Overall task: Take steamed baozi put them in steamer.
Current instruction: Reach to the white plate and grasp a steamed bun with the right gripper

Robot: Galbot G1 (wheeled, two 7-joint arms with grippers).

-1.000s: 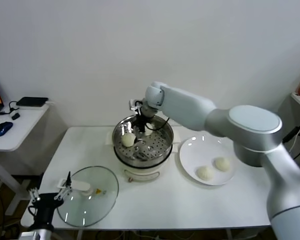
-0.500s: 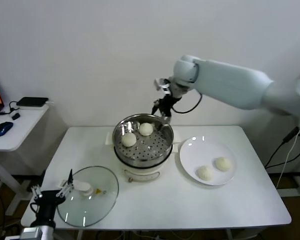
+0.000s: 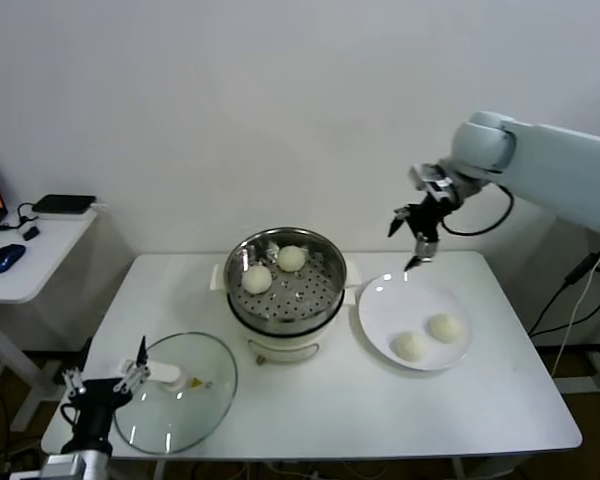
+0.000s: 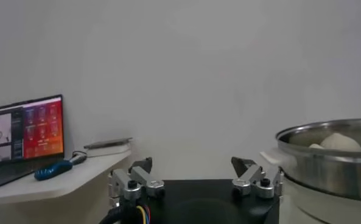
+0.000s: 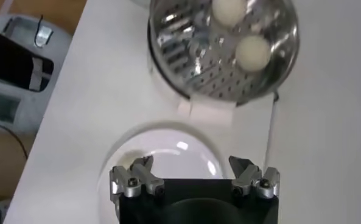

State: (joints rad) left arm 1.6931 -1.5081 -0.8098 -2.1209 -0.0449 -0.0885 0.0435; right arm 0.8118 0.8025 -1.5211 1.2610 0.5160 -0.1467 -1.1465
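Above the far edge of a white plate [image 3: 380,322], the right gripper [image 3: 412,237] hangs in the air with its two fingers spread wide and nothing held between them. Its pale arm reaches in from the robot's right side. Two steamed baozi [image 3: 428,337] lie on the plate below and nearer to the robot than the gripper, well apart from its fingertips; they sit side by side, close to each other.

To the left of the plate stands the steamer [image 3: 286,285], a shiny round metal pot on a white base. Two more cream-white buns [image 3: 274,269] rest on its perforated tray, toward the far left part of the pot, one just beside the other. In the right wrist view the steamer [image 5: 223,47] with these two buns shows beyond the open fingers, and the plate [image 5: 162,154] lies directly under the gripper.

A round glass lid [image 3: 176,391] lies flat on the white table [image 3: 340,405] near the front left corner. The left gripper [image 3: 101,383] waits well above the table at that corner, just beside the lid, its fingers apart and empty. A small side table [image 3: 25,262] with a blue mouse [image 3: 4,257] stands farther left.
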